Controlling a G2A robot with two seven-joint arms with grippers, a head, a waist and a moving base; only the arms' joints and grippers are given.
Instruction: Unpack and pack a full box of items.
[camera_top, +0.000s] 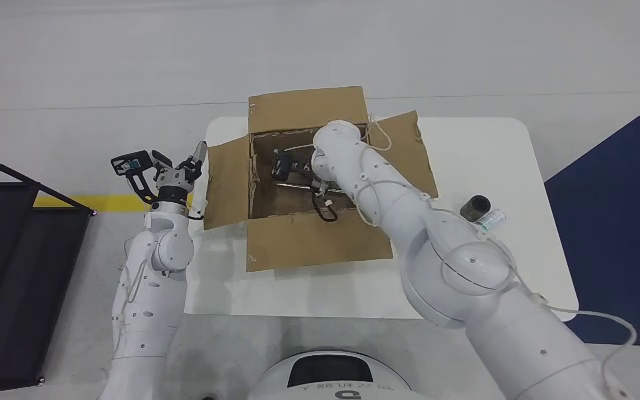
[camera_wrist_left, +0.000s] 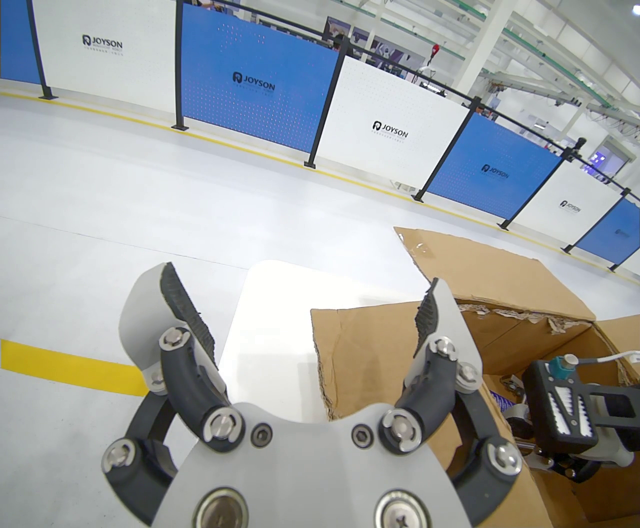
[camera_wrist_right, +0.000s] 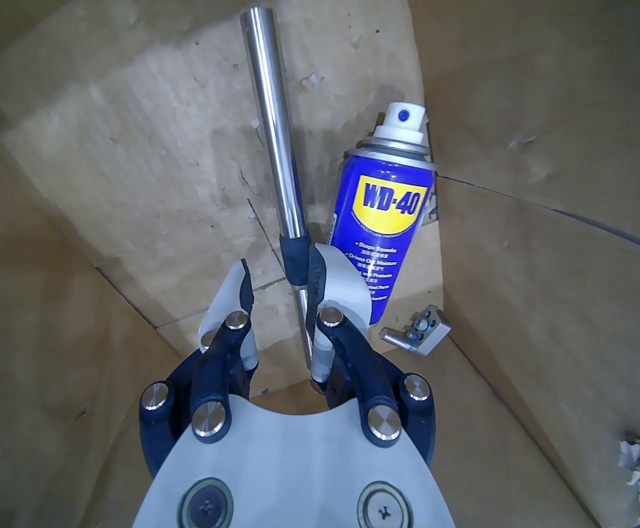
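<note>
Box (camera_top: 300, 255), brown cardboard, flaps open, on white table (camera_top: 500, 150). Right gripper (camera_wrist_right: 282, 275) inside it, fingers parted around shiny steel rod (camera_wrist_right: 272, 125) with black tape band; blue-yellow spray can (camera_wrist_right: 380, 210) just beside. Left gripper (camera_wrist_left: 300, 295) spread wide, empty, outside box's flap.

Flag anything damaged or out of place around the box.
The cardboard box is damaged: the rim beneath one flap is torn ragged, with corrugated shreds hanging loose. Pale scraps lie inside it. Nothing looks spilled.
</note>
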